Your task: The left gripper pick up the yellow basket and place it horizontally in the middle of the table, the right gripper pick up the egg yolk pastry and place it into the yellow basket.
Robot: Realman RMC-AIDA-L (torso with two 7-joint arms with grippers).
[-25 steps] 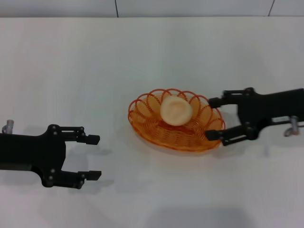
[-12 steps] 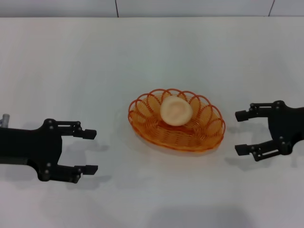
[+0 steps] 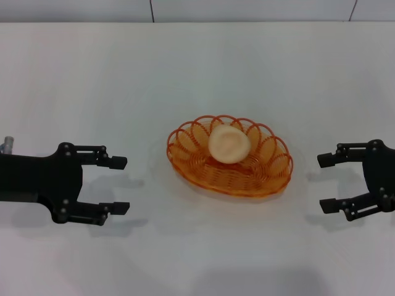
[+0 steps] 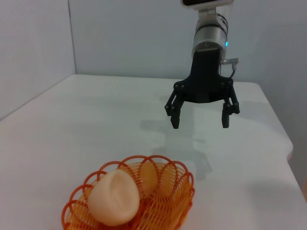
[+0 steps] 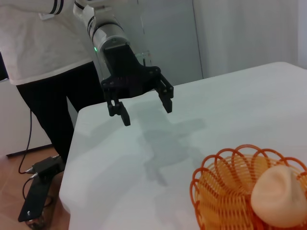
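Note:
The yellow basket lies flat in the middle of the white table. The egg yolk pastry sits inside it, toward the far side. Basket and pastry also show in the left wrist view, and again in the right wrist view, basket and pastry. My left gripper is open and empty, left of the basket and apart from it; it also shows in the right wrist view. My right gripper is open and empty, right of the basket; it also shows in the left wrist view.
A person in a white top and black trousers stands beyond the table's left end. A black box with a cable lies on the floor there. A white wall runs behind the table.
My right gripper has drawn back to the right, away from the basket's rim. My left gripper shifted a little up and left. Basket and pastry have not moved.

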